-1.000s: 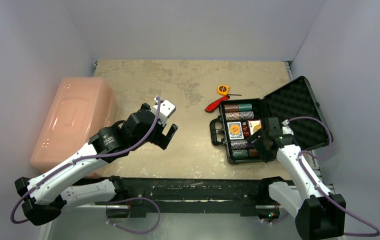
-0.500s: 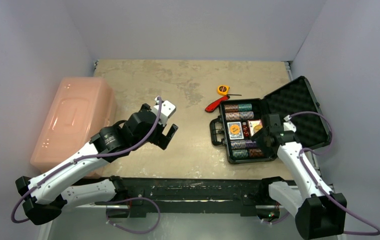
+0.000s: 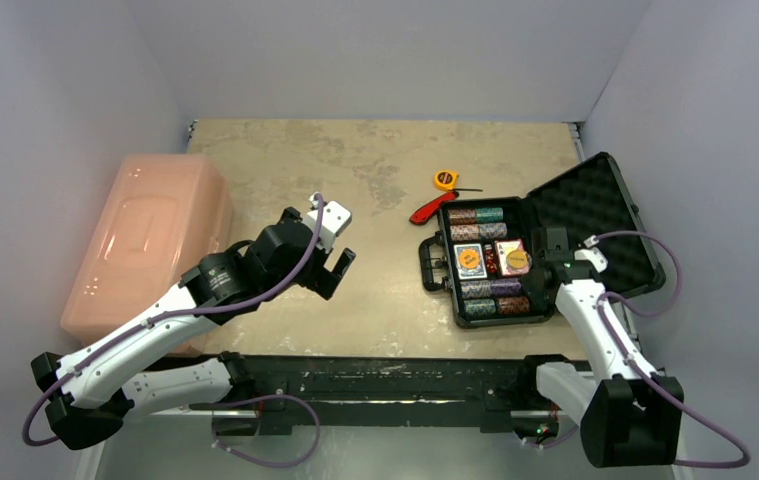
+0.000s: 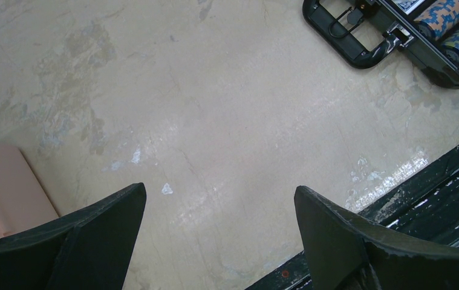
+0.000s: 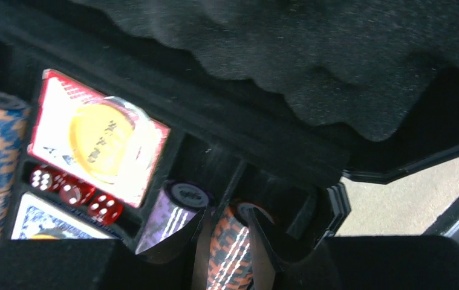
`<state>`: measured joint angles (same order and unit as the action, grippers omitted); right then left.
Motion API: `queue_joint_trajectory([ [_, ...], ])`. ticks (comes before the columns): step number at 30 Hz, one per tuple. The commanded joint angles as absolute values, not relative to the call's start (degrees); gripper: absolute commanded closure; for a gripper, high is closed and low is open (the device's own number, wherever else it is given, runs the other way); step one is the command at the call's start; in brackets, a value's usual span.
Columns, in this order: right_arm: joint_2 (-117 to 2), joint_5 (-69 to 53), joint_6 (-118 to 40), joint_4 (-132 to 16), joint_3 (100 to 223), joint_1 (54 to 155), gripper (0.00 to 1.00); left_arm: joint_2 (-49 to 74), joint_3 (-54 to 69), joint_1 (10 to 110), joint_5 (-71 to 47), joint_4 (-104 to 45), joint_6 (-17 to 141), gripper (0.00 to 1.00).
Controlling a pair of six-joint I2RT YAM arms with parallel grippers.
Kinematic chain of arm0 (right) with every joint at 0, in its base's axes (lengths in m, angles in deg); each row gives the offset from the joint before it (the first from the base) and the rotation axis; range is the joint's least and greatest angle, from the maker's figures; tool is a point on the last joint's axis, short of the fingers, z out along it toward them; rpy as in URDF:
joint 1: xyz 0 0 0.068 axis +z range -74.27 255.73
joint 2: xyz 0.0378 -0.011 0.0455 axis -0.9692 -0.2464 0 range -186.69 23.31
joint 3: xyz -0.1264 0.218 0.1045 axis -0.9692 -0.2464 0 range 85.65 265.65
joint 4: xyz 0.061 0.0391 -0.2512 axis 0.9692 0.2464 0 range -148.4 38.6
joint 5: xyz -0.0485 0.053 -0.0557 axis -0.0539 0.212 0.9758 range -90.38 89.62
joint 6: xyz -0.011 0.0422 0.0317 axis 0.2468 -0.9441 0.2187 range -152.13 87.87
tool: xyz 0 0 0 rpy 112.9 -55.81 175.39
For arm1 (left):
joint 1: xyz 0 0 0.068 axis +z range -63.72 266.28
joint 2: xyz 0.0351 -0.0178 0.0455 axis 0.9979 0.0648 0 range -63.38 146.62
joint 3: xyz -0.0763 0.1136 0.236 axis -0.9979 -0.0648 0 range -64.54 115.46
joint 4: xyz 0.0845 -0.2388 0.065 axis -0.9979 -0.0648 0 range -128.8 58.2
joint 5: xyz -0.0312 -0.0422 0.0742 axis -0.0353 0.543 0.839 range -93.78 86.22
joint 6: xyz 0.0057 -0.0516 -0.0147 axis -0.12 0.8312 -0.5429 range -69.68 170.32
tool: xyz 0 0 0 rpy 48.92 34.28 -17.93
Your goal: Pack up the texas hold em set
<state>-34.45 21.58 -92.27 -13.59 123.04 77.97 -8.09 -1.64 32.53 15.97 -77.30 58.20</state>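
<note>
**Poker case lies open by the right edge**

The black case [image 3: 456,305] sits flat near the right edge of the table, closer to the front than the back. Its handle [image 3: 431,263] points toward the middle of the table. The bumpy foam lid [image 3: 595,225] is open and leans out toward the right edge.

Inside, chip rolls [image 3: 475,223] lie in rows at the back and the front of the tray. Between them are a blue deck [image 3: 470,260] and a red deck [image 5: 54,118], with little red dice [image 5: 72,190] in a slot between the two. A yellow round disc [image 5: 101,142] lies on top of the red deck.

The right gripper [image 5: 211,251] hangs low over the tray's right side, by the hinge. Its fingers are apart and hold nothing.

The left gripper [image 4: 218,199] is over bare table, left of the case and well apart from it — fingers spread wide, nothing in them.

Just behind the case lie a red-handled tool [image 3: 425,211] and a yellow tape measure [image 3: 444,179]. A big pink bin [image 3: 150,235] sits along the left edge.
</note>
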Motion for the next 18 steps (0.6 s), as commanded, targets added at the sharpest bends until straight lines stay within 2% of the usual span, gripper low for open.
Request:
queue_joint_trajectory([
  [1,-36.1,23.6,-96.4,-14.7,120.5,74.6,0.7,-8.1,-0.1,32.5,16.6,-76.7,57.7,0.07],
  [6,-37.6,20.6,-95.9,-16.2,119.3,72.6,0.76,-7.9,0.0,32.5,16.6,-76.8,57.6,0.07],
  [18,-36.5,6.5,-91.1,-19.6,117.1,72.2,0.81,-8.1,0.2,32.5,16.7,-76.9,57.7,0.07],
])
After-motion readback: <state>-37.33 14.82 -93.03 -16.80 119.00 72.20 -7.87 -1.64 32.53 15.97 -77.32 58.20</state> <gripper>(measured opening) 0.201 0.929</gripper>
